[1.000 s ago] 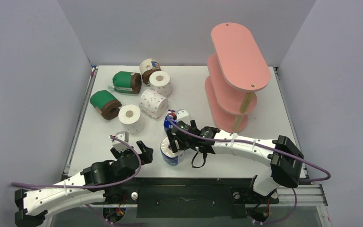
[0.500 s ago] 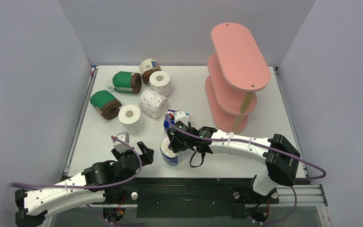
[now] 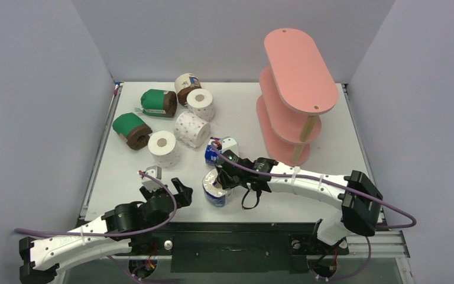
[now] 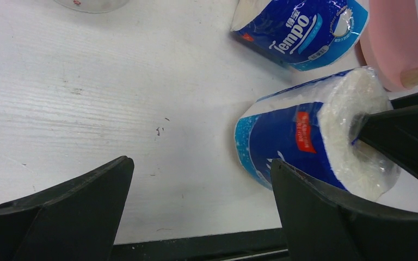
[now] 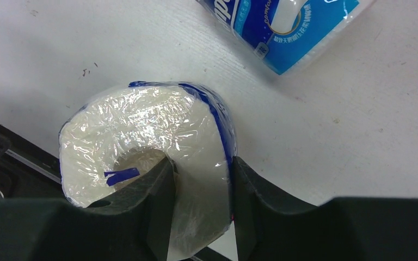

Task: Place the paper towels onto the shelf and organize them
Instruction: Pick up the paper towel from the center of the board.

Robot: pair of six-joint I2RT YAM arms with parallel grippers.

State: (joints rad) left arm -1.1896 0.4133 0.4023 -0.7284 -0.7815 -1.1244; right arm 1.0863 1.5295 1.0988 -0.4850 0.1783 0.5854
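In the lower middle of the overhead view, we see the right gripper [image 3: 221,181] closed on the near blue-white roll [image 3: 214,193]. This roll sits by the front edge of the table [image 3: 242,106] with its open end facing up. From the right wrist view we can make out how the grip sits. One finger [image 5: 158,215] reaches down into the core of the roll and the other presses against the outside of the wrap, so the roll's wall is pinched between them. We cannot tell whether the roll's base rests on the table or is just off it.

The left gripper [image 3: 165,183] lies low just left of that roll, apart from it, with its jaws spread wide and nothing between them. In the left wrist view its two dark fingers [image 4: 60,212] frame bare tabletop at the bottom of the frame, with the gripped roll at the right.

The second blue-white roll [image 3: 213,152] lies on its side just above the gripped one in the overhead view, near it but not touching. Toward the upper left of the table we find the other six. They are three dotted white rolls [image 3: 164,148] [image 3: 192,129] [image 3: 201,104], two green-wrapped rolls [image 3: 131,129] [image 3: 157,102] and the cream-wrapped roll [image 3: 187,86] at the top of the cluster. The shelf [image 3: 298,71] stands at the upper right of the table, its three pink boards stacked on wooden posts, apart from every roll.
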